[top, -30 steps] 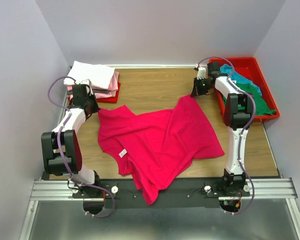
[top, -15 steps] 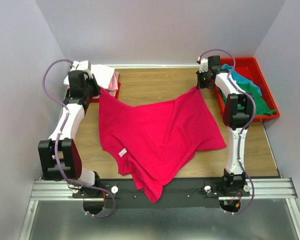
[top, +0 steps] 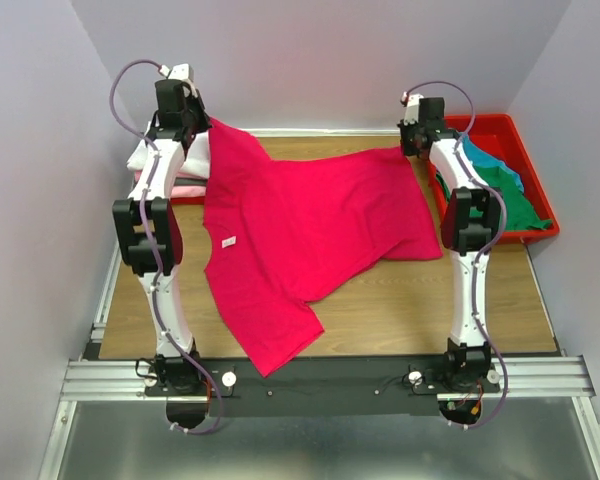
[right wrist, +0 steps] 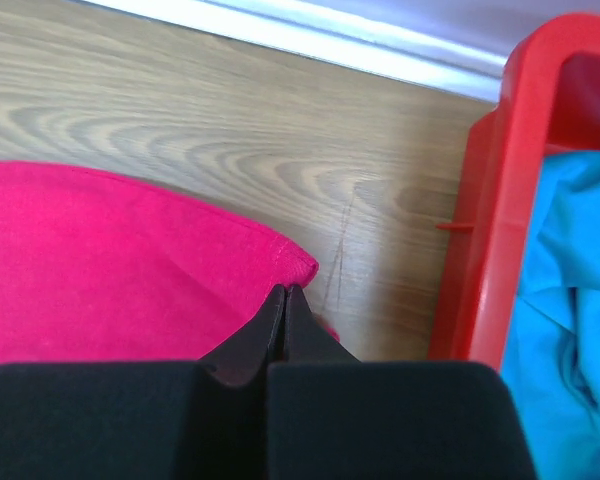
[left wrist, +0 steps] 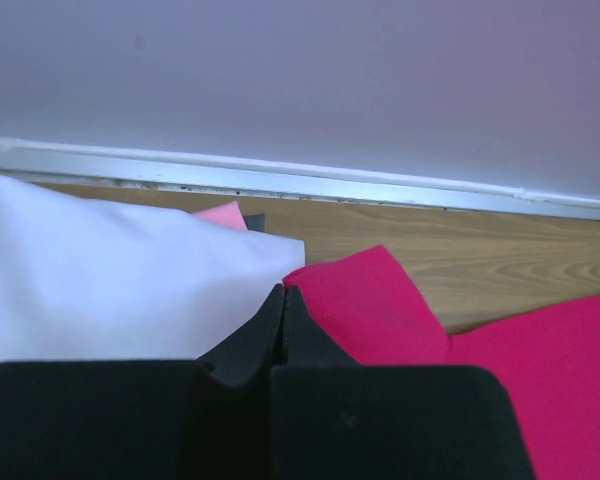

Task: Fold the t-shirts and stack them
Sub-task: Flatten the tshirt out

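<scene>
A crimson-pink t-shirt with a small white neck label is stretched between both grippers, its far edge lifted and its lower part trailing on the table. My left gripper is raised at the back left and shut on one far corner; in the left wrist view the jaws pinch the crimson cloth. My right gripper is shut on the other far corner, and the right wrist view shows the shirt's hem at its jaws.
A stack with a white t-shirt over a pale pink one lies at the back left, just under the left gripper. At the right edge, a red tray holds a teal t-shirt and a green one.
Both arms have risen and swung toward the back wall, lifting the crimson shirt's far edge and pulling its body away from the near edge. The right jaws have closed fully.
</scene>
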Robot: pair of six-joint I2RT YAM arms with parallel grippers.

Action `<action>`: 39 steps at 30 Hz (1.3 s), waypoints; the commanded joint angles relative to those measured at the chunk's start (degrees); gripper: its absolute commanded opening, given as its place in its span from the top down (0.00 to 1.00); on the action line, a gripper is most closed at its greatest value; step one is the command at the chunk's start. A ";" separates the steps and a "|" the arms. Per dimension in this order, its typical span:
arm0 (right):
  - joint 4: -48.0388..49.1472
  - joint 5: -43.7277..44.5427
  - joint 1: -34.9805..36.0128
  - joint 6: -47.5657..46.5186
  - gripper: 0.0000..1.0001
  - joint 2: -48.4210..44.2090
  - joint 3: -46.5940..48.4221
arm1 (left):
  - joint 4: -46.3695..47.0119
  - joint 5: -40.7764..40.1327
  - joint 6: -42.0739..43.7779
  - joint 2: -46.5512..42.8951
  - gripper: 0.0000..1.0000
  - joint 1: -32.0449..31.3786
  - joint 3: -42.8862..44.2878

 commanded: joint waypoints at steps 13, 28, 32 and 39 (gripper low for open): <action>3.32 -2.65 -0.37 -1.60 1.00 -1.53 -0.39 | -5.82 0.19 0.68 8.58 1.00 -1.91 15.01; 2.01 -10.58 -0.37 -10.38 0.99 -58.99 -32.92 | 5.69 -0.60 1.21 -45.27 1.00 -2.00 -26.38; -3.79 -8.55 -0.36 -14.34 1.00 -68.59 -24.61 | 6.74 -2.88 -2.38 -63.71 1.00 -2.09 -29.12; -10.21 -6.18 -0.37 -13.21 1.00 -74.49 -4.13 | 7.36 -4.29 -10.38 -76.67 1.00 -2.09 -20.00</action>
